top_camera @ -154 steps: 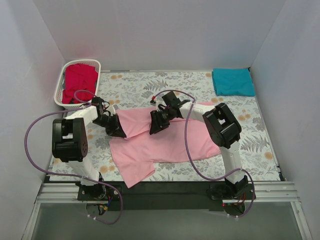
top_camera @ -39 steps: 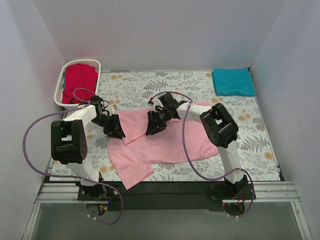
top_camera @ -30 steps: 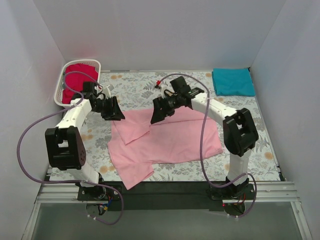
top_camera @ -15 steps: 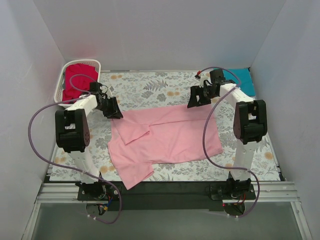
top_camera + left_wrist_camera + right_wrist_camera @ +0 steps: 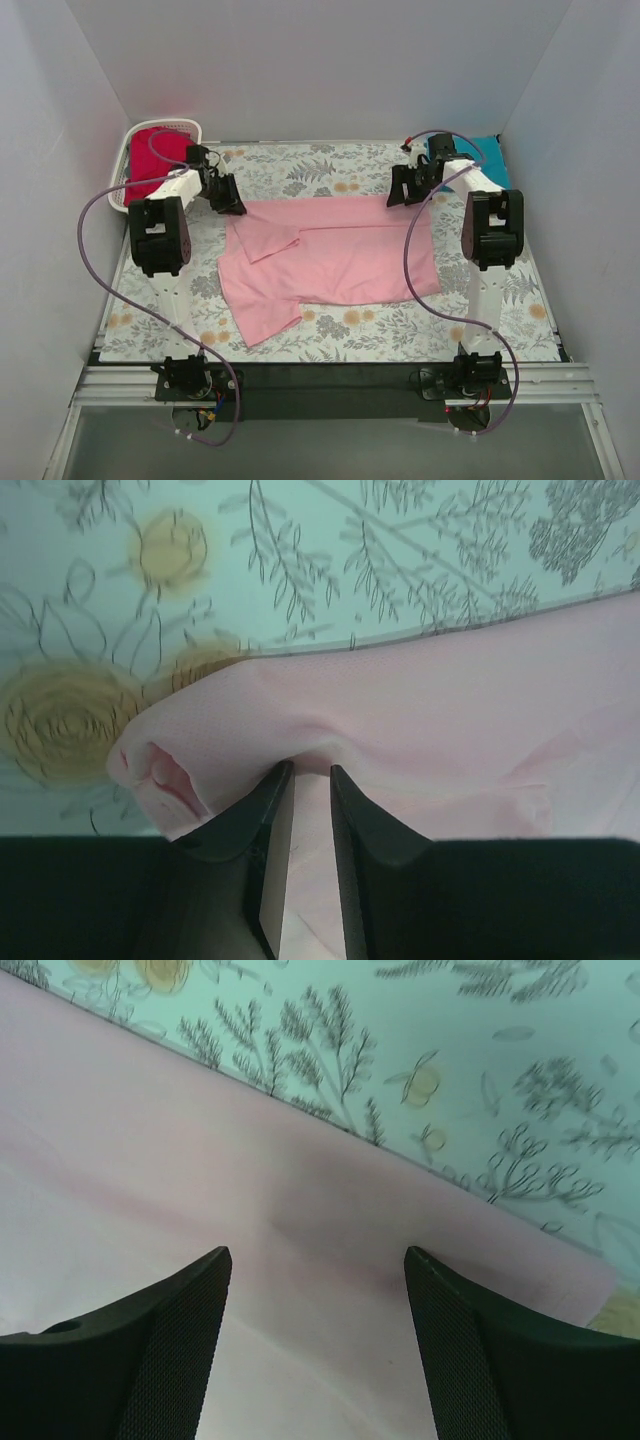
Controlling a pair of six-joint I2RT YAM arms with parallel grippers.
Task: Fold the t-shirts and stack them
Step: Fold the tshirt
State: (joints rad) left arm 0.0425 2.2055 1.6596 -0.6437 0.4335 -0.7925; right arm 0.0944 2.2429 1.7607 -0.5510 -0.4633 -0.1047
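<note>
The light pink t-shirt (image 5: 340,260) lies spread flat on the flowered table, with one sleeve folded over at its left and a flap hanging toward the near left. My left gripper (image 5: 228,200) is at the shirt's far left corner. In the left wrist view the left gripper (image 5: 308,770) is slightly open over the pink cloth (image 5: 450,700). My right gripper (image 5: 400,192) is at the far right corner. In the right wrist view the right gripper (image 5: 317,1253) is wide open just above the pink cloth (image 5: 200,1160). The teal t-shirt (image 5: 488,150) lies folded at the far right. The red t-shirt (image 5: 152,160) lies in the basket.
The white lattice basket (image 5: 167,123) stands at the far left corner, close behind my left arm. White walls close in the table on three sides. The black rail with the arm bases (image 5: 320,385) runs along the near edge.
Both arms have reached toward the far side and apart. The pink shirt's folded-over part has been carried back and now lies flat, its far edge drawn straight between the two grippers.
</note>
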